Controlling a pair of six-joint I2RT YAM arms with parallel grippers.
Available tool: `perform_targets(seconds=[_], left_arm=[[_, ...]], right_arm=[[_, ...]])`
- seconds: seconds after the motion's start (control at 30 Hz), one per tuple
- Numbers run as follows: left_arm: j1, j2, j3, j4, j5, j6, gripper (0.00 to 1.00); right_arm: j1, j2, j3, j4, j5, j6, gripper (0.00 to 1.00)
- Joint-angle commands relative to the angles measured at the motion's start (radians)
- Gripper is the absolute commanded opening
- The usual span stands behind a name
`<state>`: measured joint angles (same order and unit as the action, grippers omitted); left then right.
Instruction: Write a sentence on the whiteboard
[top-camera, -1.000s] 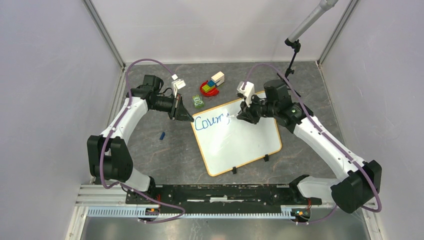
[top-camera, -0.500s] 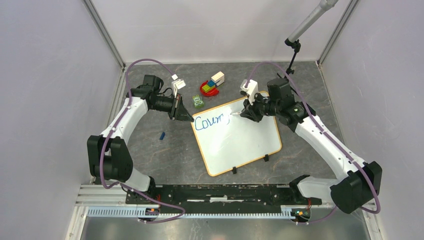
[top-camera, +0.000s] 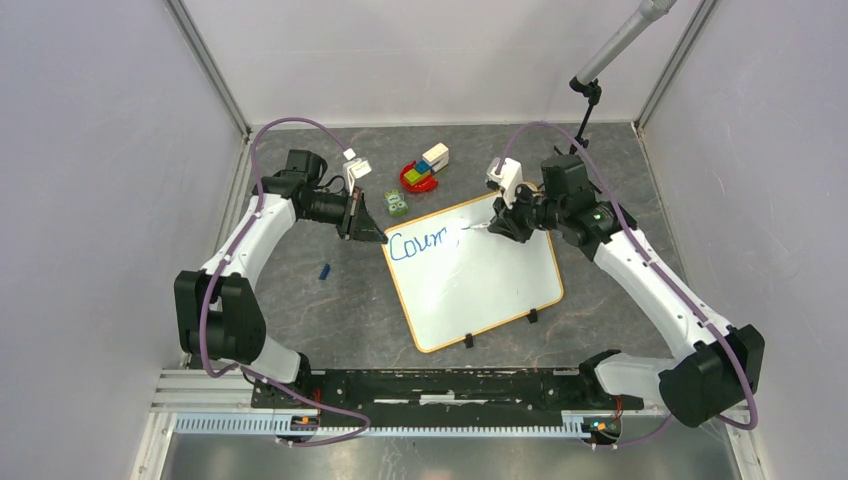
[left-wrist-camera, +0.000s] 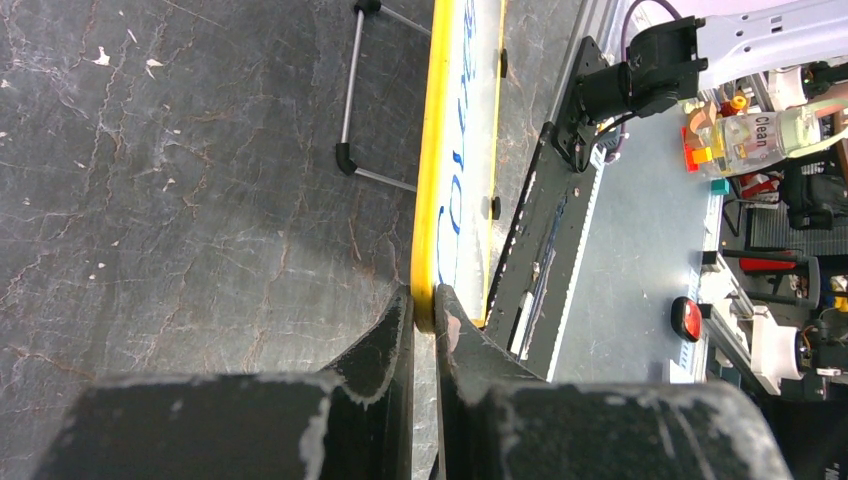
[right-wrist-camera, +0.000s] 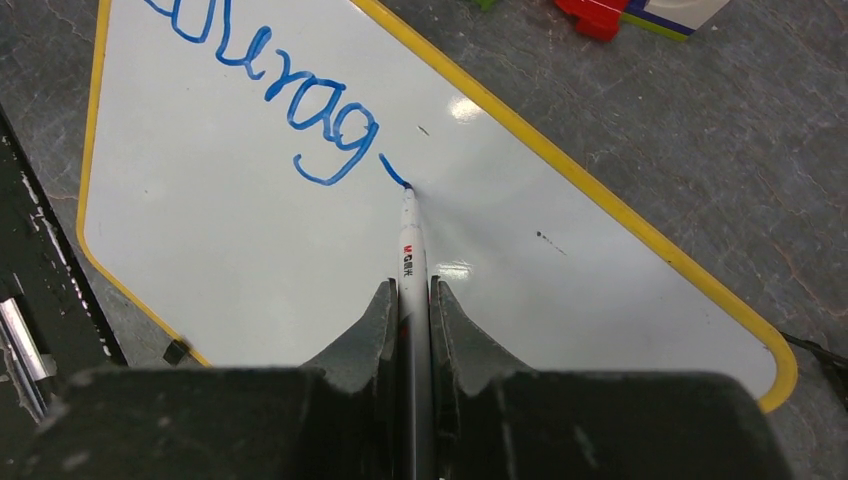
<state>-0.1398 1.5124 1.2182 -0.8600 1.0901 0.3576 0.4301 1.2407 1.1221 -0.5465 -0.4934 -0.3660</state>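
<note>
Right pincer (right-wrist-camera: 412, 292) is clamped on a white marker (right-wrist-camera: 411, 255), whose blue tip touches the whiteboard (right-wrist-camera: 230, 270) just after the "g" of the sentence (right-wrist-camera: 290, 100), which reads "Courag". Left pincer (left-wrist-camera: 425, 305) pinches the whiteboard's yellow rim at its far-left corner. It lies flat on the worktop (top-camera: 320, 300), between both arms.

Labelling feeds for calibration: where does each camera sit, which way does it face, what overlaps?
Top external: above, behind the bases, looking down on the dark grey table; both white arms show.
Left wrist: looks along the black left end effector, shut on the yellow rim of the flat white whiteboard.
Right wrist: looks down the black right end effector gripping a slim white marker pen, tip on the board.
Shared: all three show the whiteboard and its blue handwritten letters.
</note>
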Motion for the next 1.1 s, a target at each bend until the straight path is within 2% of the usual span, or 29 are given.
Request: perform_targets(seconds=[0.0,0.5,1.07], left_arm=[[-0.034,0.016,0.011,-0.002,-0.001,0.000,0.03],[-0.034,0.020,0.015,-0.002,0.000,-0.001,0.02],[-0.034,0.022,0.012,-0.002,-0.003,0.000,0.02]], right_arm=[[-0.023,-0.007,0.056,-0.016,0.039,-0.037,0.00],[0.000,0.059,0.109,0.007,-0.028,-0.004,0.00],[0.027,-0.019,-0.034,-0.001,0.023,-0.034,0.00]])
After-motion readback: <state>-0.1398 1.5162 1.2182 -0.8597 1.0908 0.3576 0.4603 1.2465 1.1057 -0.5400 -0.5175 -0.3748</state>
